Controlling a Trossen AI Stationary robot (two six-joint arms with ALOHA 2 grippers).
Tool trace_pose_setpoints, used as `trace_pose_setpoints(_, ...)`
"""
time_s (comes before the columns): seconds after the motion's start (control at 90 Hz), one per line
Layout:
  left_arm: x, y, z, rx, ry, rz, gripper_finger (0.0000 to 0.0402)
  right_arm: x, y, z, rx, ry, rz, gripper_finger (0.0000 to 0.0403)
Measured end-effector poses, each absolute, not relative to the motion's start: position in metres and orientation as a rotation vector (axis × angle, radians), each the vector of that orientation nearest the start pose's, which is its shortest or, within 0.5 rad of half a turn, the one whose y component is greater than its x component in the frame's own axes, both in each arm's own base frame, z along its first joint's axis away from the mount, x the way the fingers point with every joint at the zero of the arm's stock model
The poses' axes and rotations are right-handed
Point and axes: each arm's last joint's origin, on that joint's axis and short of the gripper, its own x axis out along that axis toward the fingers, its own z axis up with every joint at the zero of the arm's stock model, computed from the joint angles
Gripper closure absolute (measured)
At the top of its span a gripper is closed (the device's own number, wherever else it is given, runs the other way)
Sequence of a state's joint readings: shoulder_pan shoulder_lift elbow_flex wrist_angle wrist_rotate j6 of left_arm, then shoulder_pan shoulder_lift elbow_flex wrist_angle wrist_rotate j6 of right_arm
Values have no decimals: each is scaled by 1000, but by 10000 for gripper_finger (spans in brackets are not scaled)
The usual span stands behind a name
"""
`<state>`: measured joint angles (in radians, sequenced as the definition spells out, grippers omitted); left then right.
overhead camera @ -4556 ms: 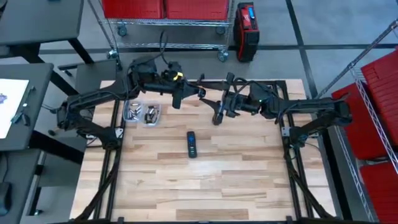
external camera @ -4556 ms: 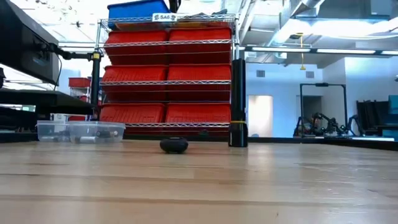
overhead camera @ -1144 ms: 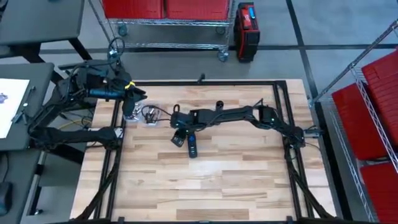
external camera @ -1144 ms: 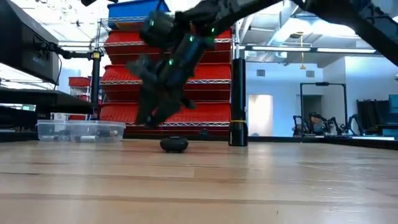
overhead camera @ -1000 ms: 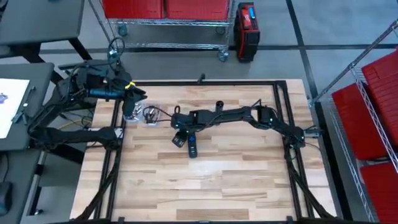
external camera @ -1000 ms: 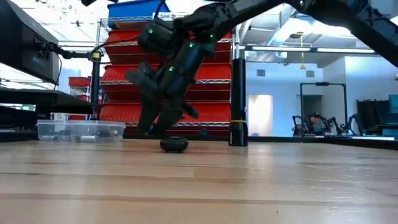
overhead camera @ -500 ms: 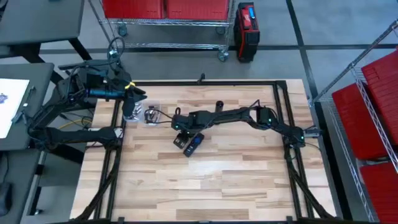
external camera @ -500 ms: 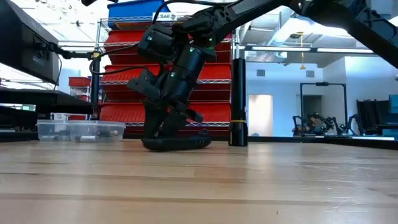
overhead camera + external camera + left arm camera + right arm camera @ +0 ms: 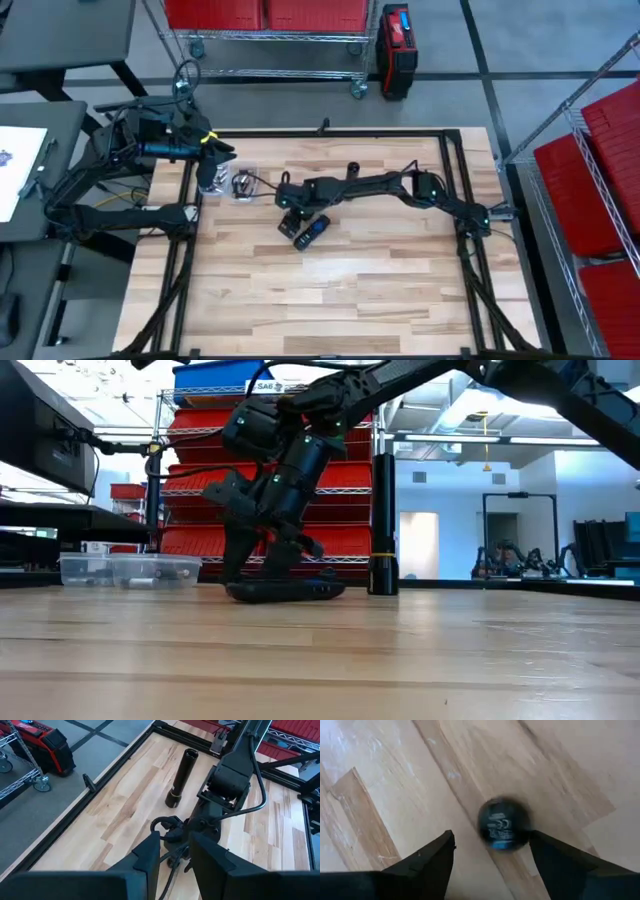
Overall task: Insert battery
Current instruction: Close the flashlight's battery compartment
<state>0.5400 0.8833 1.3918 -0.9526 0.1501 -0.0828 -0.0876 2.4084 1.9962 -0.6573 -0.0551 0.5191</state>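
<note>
- Wooden planks make up the surface (image 9: pixel 380 290), framed in black rails, with red bin racks on the floor past its far edge.
- At the far-left corner, the left arm waits with its left end effector (image 9: pixel 210 178) above a clear tray (image 9: pixel 232 182) of small metal parts; in its wrist view the fingers (image 9: pixel 150 851) stand a narrow gap apart with nothing between them.
- Toward the middle, the right arm reaches in from the right edge, and the right end effector (image 9: pixel 291 222) is down at the surface; the low view shows it tipped steeply downward.
- Its fingers (image 9: pixel 432 860) are spread wide in the right wrist view and grip nothing.
- Just beside that end effector, on its right-edge side, lies the dark remote-like device (image 9: pixel 312 231). Whether a finger touches it I cannot tell.
- The device lies flat with its long axis on a diagonal, one end toward the far-right corner and the other toward the near-left.
- In the right wrist view a round dark object sits ahead of the open fingers, nearer one of them than centred.
- A dark cylinder (image 9: pixel 352 167) stands upright near the far edge, well apart from the device.
- The right arm is clearly the nearer one; as I judge it, the next grasp turns on lining the fingers across that diagonal axis.
</note>
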Motion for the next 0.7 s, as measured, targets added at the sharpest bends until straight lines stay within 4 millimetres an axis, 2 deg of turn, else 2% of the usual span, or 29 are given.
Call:
trace_pose_setpoints(0.211,109,60,438,-234,404,402,319,516,-48,173,539,981,-293,170)
trace_pose_setpoints(0.322,109,60,438,-240,403,403,319,520,-52,197,488,943,-259,173)
trace_pose_setpoints(0.5,109,60,438,-236,404,402,319,517,-64,258,390,879,-214,177)
trace_pose_setpoints(0.6,109,60,438,-216,404,398,319,492,-73,301,368,801,-232,177)
trace_pose_setpoints(0.7,110,61,439,-178,397,391,319,460,-82,354,325,721,-268,177)
